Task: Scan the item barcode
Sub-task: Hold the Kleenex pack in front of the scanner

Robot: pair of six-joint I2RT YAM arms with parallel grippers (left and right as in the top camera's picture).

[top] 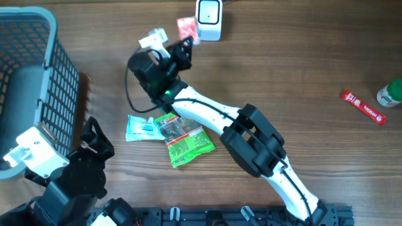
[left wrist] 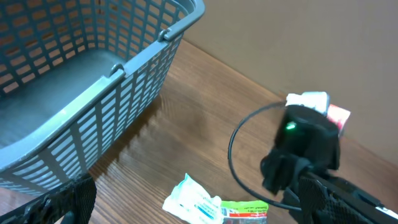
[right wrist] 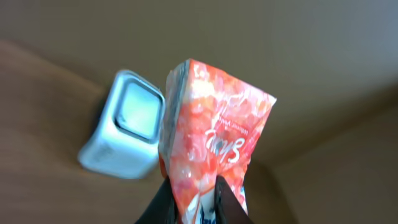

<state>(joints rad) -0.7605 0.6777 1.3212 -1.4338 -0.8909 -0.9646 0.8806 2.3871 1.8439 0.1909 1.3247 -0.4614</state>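
R pincer (right wrist: 196, 194) clamped on red packet (right wrist: 214, 127) by scanner (right wrist: 127, 127); L pincer (top: 95, 142) wide apart

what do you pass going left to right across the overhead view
grey basket → blue and white packet → red pouch → white scanner → red stick pack → green-capped bottle; the green packet is left out because it spans the same stretch as the pouch.
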